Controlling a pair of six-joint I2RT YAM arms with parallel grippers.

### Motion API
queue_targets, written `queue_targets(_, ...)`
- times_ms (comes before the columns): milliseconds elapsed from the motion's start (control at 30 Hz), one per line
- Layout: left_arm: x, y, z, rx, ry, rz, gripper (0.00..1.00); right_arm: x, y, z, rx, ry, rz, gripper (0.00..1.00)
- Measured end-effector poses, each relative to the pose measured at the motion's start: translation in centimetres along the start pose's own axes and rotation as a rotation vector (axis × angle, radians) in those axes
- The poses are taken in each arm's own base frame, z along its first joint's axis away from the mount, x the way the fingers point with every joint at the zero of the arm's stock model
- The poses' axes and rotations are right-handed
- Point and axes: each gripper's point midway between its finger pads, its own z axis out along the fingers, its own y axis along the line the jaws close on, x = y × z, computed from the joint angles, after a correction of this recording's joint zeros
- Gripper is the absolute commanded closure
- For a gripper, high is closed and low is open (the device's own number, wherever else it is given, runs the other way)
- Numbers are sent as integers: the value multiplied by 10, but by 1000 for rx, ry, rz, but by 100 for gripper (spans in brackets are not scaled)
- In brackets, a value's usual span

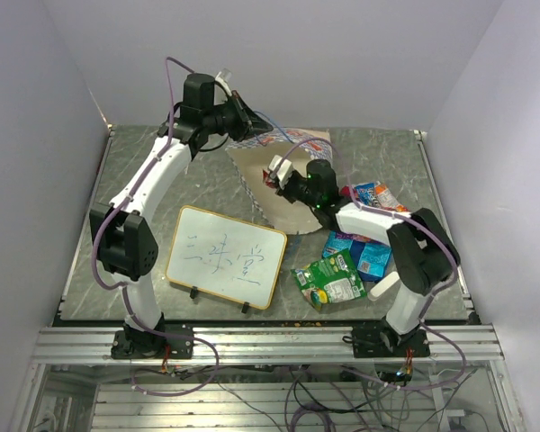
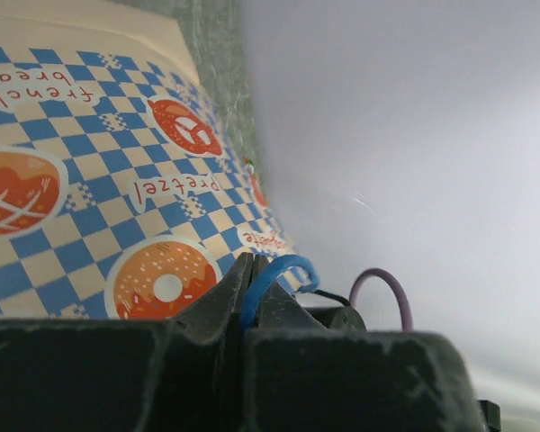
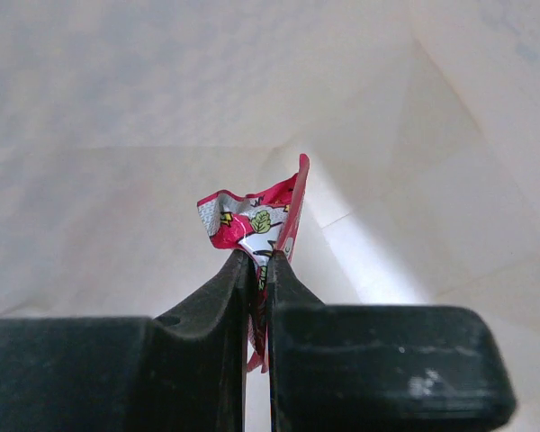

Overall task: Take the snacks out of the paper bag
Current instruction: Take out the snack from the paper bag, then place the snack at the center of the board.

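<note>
The paper bag lies at the back middle of the table, tan with a blue-white chequered band. My left gripper is raised at the back and shut on the bag's blue cord handle. My right gripper is over the bag's tan paper and shut on a tiny red wrapped candy, which also shows in the top view. Tan paper fills the right wrist view. On the table right of the bag lie a red-white-orange packet, a blue-teal packet and a green packet.
A framed whiteboard with writing stands at the front middle-left. A white block lies beside the right arm's base. White walls close in the table on the left, back and right.
</note>
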Motion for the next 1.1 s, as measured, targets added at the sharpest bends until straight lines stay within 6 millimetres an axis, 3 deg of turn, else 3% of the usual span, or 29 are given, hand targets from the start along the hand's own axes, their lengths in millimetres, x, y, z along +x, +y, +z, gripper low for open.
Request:
queue_targets(133,-3,-2,3,22,-15,-20,93,-5,16,-19,-41,17,56,100)
queue_targets(333,-6,-13,8,61,-31,-31,93,14,55,-29,-149,124,66,100)
queue_targets(467,-7,-22,11,86,-40,-35,93,1,67,-43,-179,126,81,100)
queue_targets(633,-14,-30,11,86,-80,-38,93,-51,39,-74,-92,52,112,100)
queue_targets(833,-30,-40,9,82,-155,-47,93,-114,-14,-115,98,-8,161,100)
queue_targets(1000,-45,-56,12,151,-213,-89,93,-138,-51,-159,312,-40,254,100)
queue_targets(1100,-53,-65,21,223,-231,-139,93,-146,-67,-173,407,-49,305,100)
